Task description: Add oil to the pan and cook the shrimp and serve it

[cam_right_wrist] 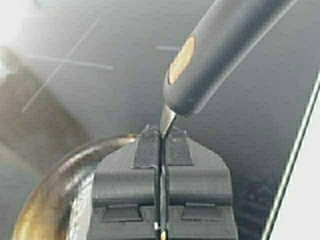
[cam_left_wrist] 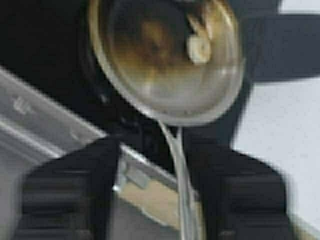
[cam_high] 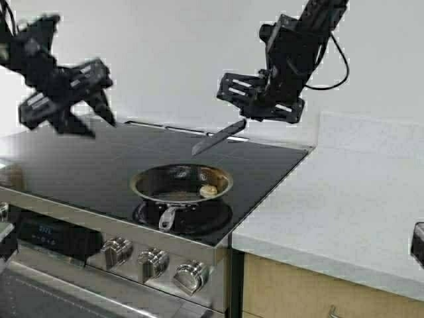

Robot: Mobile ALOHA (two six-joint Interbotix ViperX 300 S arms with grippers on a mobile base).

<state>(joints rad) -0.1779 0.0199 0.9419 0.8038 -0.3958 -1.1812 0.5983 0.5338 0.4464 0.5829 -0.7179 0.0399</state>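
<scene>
The steel pan (cam_high: 139, 184) sits on the front burner of the black cooktop, its short handle (cam_high: 168, 216) pointing toward me. One pale curled shrimp (cam_high: 208, 191) lies at the pan's right side, and shows too in the left wrist view as the shrimp (cam_left_wrist: 198, 49) inside the pan (cam_left_wrist: 150, 107). My right gripper (cam_high: 248, 118) hovers above and behind the pan, shut on a utensil (cam_high: 218, 137) with a grey handle (cam_right_wrist: 220, 45); its thin metal part is pinched at the gripper (cam_right_wrist: 161, 132). My left gripper (cam_high: 89, 116) hangs open, high at the left. The oil is out of view.
Stove knobs (cam_high: 152, 262) and a control panel (cam_high: 50, 232) line the stove's front edge. A white counter (cam_high: 344, 199) runs along the right of the cooktop (cam_high: 79, 159). A dark object (cam_high: 417, 244) shows at the right edge. A wall rises behind the stove.
</scene>
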